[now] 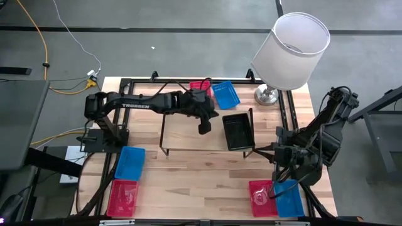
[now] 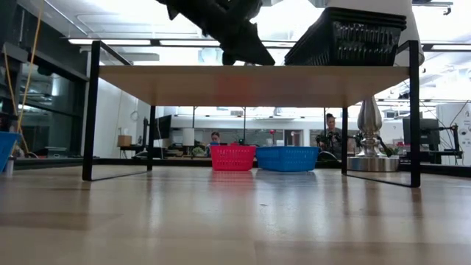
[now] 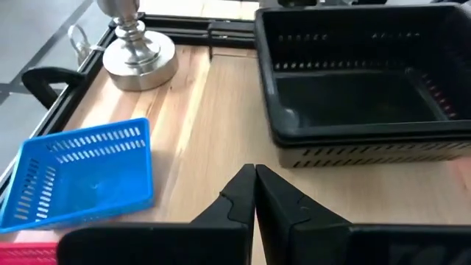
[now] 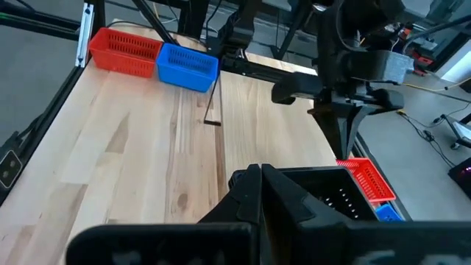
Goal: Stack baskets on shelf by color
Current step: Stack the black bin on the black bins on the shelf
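Note:
The shelf (image 1: 188, 135) (image 2: 221, 85) stands mid-table on thin black legs. A stack of black baskets (image 1: 237, 132) (image 2: 346, 37) (image 3: 353, 88) sits on its right end. My left gripper (image 1: 204, 127) (image 3: 255, 175) is shut and hovers low over the shelf top, left of the stack. My right gripper (image 1: 259, 150) (image 4: 260, 177) is shut and level at the stack's near right corner (image 4: 331, 202), pointing left; I cannot tell whether it touches. A red basket (image 1: 201, 87) and a blue basket (image 1: 225, 94) (image 3: 81, 173) rest on the table behind the shelf.
A blue basket (image 1: 130, 162) and a red basket (image 1: 122, 198) lie at the near left. Another red basket (image 1: 262, 198) and blue basket (image 1: 289, 199) lie at the near right, under the right arm. A lamp (image 1: 290, 50) with a metal base (image 3: 136, 51) stands at the far right corner.

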### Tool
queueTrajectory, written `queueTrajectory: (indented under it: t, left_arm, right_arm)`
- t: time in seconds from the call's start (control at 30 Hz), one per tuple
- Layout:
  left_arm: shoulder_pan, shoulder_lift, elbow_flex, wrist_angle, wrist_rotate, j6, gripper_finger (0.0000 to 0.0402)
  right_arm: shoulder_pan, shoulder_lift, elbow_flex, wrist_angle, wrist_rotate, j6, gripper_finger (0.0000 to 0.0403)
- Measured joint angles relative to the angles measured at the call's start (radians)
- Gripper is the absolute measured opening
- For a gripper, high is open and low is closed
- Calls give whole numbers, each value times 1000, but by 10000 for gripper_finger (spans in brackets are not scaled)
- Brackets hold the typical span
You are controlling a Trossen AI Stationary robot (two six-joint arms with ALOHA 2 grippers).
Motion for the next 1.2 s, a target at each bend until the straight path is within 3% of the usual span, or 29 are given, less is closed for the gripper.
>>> queueTrajectory:
  t: [0.7,0.9,1.2]
  left_arm:
    - [-8,74,5,61,122,-11,0]
    - [-21,74,5,63,229,-11,0]
    - [-24,94,4,153,224,-35,0]
  right_arm:
    - [0,0,0,1,4,-25,0]
    - [0,0,0,1,4,-25,0]
    - [0,0,0,1,4,-25,0]
